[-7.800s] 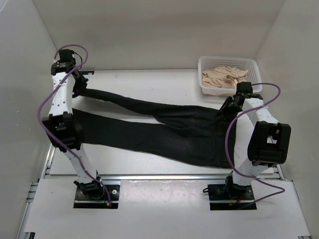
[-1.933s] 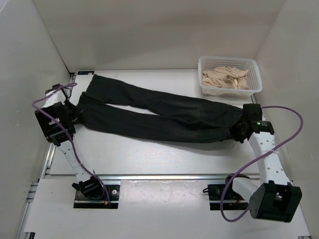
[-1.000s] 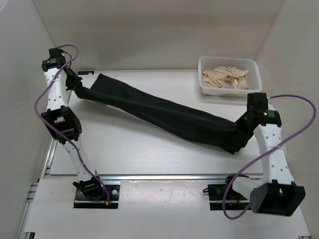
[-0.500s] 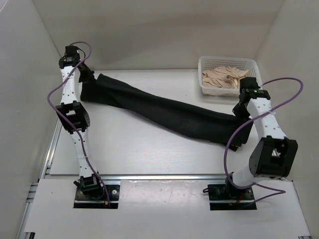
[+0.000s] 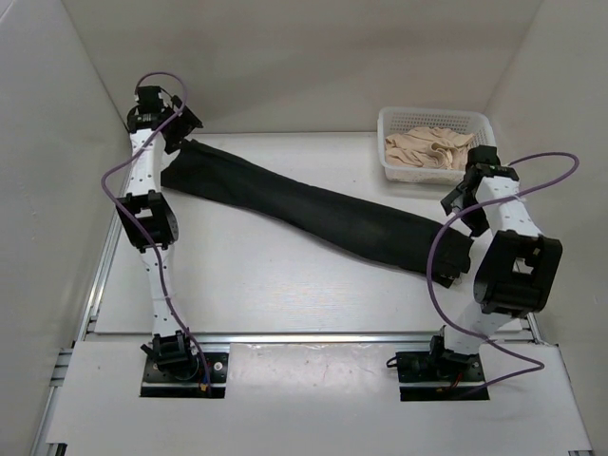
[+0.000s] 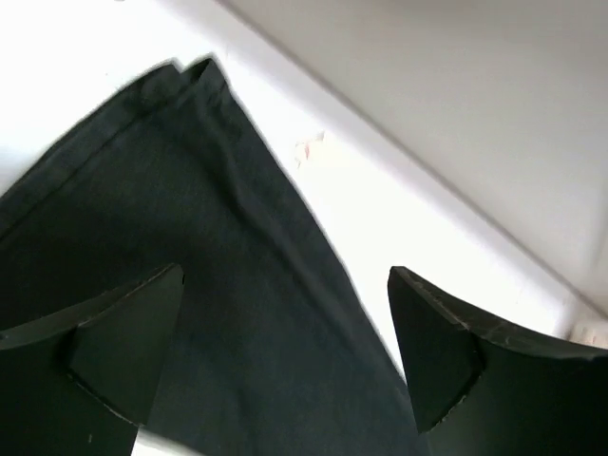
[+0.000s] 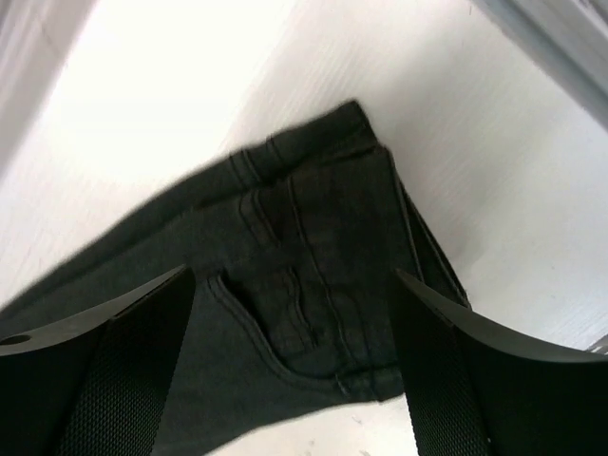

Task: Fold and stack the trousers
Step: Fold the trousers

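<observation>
The black trousers lie folded lengthwise, one leg on the other, in a long diagonal band from the back left to the right of the table. Their hems show in the left wrist view and their waistband and pocket in the right wrist view. My left gripper hovers open above the hem end, nothing between its fingers. Open too, my right gripper hangs above the waist end, its fingers apart over the cloth.
A white basket at the back right holds beige cloth. White walls close in the table on the left, back and right. A metal rail runs along the near edge by the arm bases.
Both grippers held the trousers' ends a second ago, carried the top leg over onto the far one, then opened and let go. The trousers now lie flat and both arms are clear of them.
</observation>
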`<state>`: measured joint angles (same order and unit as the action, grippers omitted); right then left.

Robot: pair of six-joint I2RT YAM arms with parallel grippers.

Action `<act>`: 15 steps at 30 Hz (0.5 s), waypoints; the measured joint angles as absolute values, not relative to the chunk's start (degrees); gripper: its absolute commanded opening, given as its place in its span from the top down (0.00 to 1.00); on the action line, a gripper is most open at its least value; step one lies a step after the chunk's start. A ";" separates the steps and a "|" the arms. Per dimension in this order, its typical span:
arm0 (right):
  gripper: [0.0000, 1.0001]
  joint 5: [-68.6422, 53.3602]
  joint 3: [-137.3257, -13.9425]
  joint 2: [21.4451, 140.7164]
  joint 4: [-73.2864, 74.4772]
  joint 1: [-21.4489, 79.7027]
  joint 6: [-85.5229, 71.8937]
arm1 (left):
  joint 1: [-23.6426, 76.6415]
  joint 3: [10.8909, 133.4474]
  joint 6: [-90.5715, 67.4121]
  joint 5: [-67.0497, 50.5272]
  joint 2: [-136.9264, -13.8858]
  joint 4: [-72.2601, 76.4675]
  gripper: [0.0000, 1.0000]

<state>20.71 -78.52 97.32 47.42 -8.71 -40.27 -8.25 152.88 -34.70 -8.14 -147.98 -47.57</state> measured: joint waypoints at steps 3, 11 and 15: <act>0.14 19.05 -74.43 92.71 46.98 -8.49 -39.94 | -9.02 144.14 -33.52 -8.21 -140.79 -46.89 0.52; 0.07 10.90 -58.11 78.72 46.39 -8.62 -39.94 | -14.94 128.40 -30.22 -6.96 -127.20 -51.03 0.40; 0.00 5.65 -51.79 78.17 45.39 -9.08 -40.12 | -16.95 124.07 -29.91 -6.74 -130.28 -54.33 0.13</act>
<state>5.65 -51.79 78.17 45.39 -9.08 -40.12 -16.95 124.07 -29.91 -6.74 -130.28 -54.33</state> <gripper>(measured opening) 0.987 0.822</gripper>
